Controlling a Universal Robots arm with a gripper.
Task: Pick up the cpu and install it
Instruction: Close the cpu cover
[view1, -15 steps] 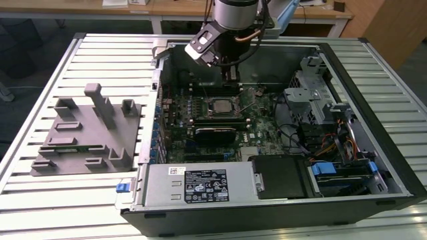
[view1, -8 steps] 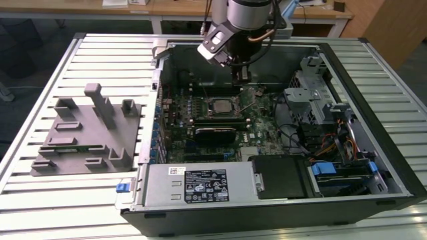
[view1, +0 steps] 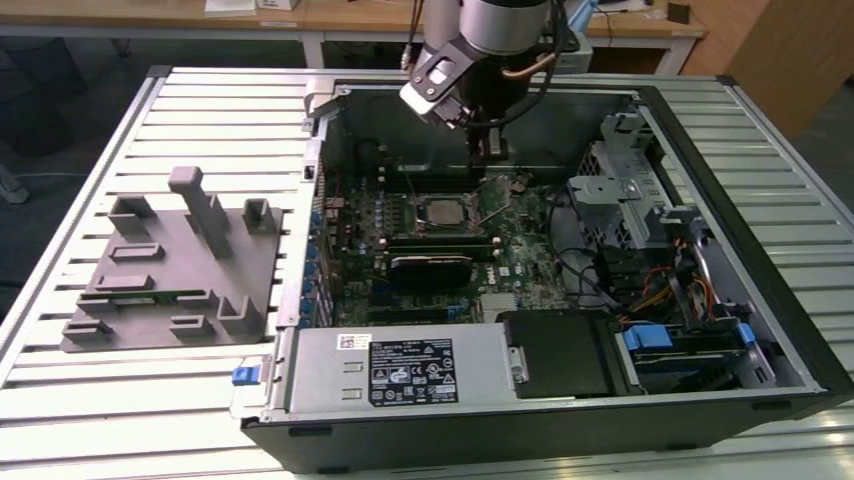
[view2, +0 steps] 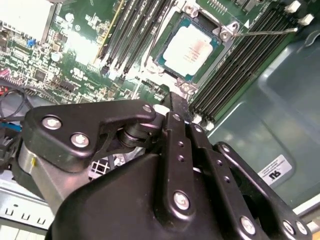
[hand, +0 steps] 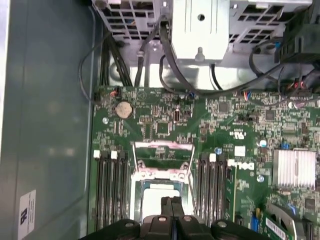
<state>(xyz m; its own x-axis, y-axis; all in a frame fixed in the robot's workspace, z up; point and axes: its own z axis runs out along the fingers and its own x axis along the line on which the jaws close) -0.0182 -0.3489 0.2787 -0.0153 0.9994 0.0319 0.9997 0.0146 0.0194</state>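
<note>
**Chip lies in its socket, pincer closed above it**

The cpu (view2: 190, 47), a small flat square chip with a pale silvery metal top, lies level inside the dark metal-framed socket (view2: 226, 31) of the green motherboard (view1: 527, 235), near the middle of the open black computer case (view1: 534, 440). In the first wrist view the socket's hinged metal retaining frame (hand: 161, 148) stands swung open on the chip's far side, so the top is uncovered.

The black pincer (hand: 172, 201) hangs just above the board beside the socket. Its fingers are pressed together with nothing between them, and it does not touch the chip.

By my judgement the chip is very light and quite stiff, with a smooth lid that would slip under a loose grip. It is also fragile on its hidden underside (as are the socket contacts). The sound hold is on two opposite edges, kept level.

The large grey slotted plastic block (view1: 174, 265) sits on the slatted metal surface (view1: 80, 400), well apart at the exterior view's left.
</note>
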